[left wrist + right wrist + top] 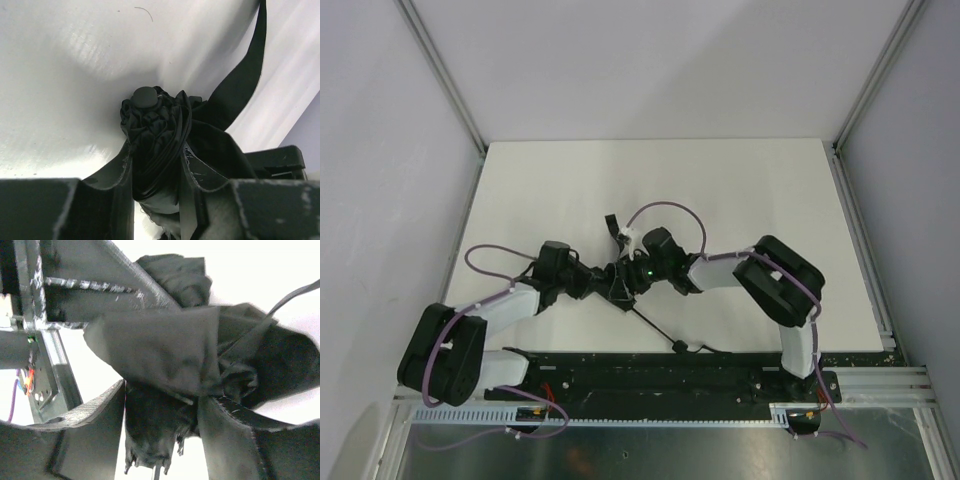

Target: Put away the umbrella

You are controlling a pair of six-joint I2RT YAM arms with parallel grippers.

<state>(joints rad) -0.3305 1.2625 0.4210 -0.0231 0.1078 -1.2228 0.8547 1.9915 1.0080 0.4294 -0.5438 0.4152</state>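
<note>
- A robotics lab test cell is indicated.
- A bare white tabletop (720,190) is spread beneath the left pincer (603,283) and the right pincer (632,278).
- Plain grey panels (650,60) in metal framing (440,70) are set well beyond both pincers and to either side.
- A black mounting rail (660,375) is fixed behind them, and purple cables (665,207) are looped near them.

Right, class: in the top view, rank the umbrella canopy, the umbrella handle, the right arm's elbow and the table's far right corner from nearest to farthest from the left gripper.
From the left gripper:
1. umbrella canopy, between its fingers, centre.
2. umbrella handle, toward the bases, right.
3. right arm's elbow, far right.
4. table's far right corner, top right.
</note>
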